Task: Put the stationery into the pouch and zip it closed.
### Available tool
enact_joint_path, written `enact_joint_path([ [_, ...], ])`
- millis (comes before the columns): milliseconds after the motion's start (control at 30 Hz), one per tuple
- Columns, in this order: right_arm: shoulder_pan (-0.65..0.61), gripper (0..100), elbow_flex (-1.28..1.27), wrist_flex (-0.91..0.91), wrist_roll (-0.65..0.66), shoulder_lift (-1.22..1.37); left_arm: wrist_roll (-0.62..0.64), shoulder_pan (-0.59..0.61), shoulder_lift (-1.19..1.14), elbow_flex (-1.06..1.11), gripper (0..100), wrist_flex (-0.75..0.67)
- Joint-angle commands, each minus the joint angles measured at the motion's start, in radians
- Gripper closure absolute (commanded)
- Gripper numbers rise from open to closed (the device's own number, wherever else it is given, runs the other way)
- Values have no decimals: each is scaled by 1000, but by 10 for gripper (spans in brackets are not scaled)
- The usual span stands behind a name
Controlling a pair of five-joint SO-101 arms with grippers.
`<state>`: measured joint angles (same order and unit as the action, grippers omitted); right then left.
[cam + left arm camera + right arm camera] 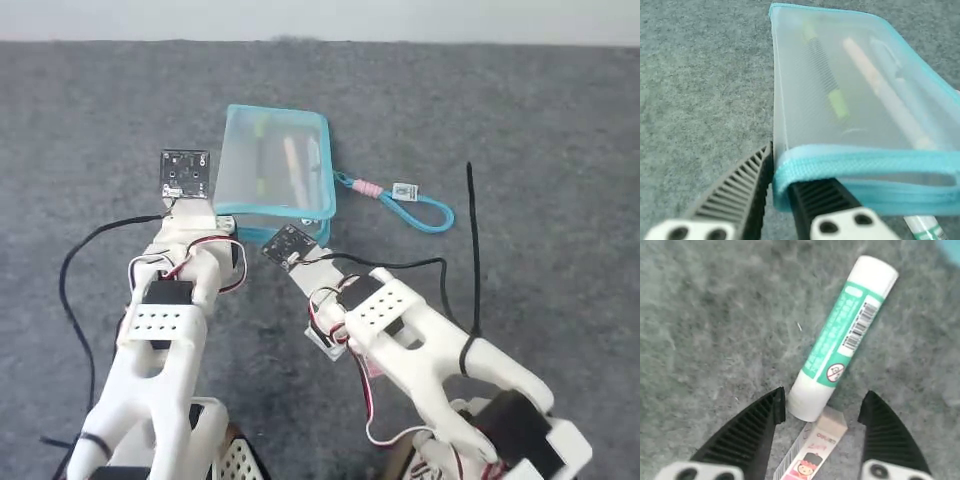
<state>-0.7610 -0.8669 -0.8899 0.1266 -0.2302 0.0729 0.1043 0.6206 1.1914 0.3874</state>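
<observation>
Pouch (275,160), translucent with teal edging and pens inside, lies flat on the grey felt-like table (540,120); its teal strap (400,200) trails off one side, and a pale wall strip runs beyond the table's far edge. Right wrist view adds a green-and-white glue stick (842,335) and an eraser (815,450), end against end, just beside the pouch. Left hand (782,172) is clamped on the pouch's near zipper-edge corner; right hand (824,399) is spread apart, low over the glue stick's end.
</observation>
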Motion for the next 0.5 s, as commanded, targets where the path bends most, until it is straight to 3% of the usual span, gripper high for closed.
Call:
enact_joint_path([
  [0, -7, 801, 8, 7, -12, -8, -11, -3, 6, -31, 988, -32],
  [467, 168, 991, 31, -15, -11, -7, -11, -3, 9, -33, 988, -32],
])
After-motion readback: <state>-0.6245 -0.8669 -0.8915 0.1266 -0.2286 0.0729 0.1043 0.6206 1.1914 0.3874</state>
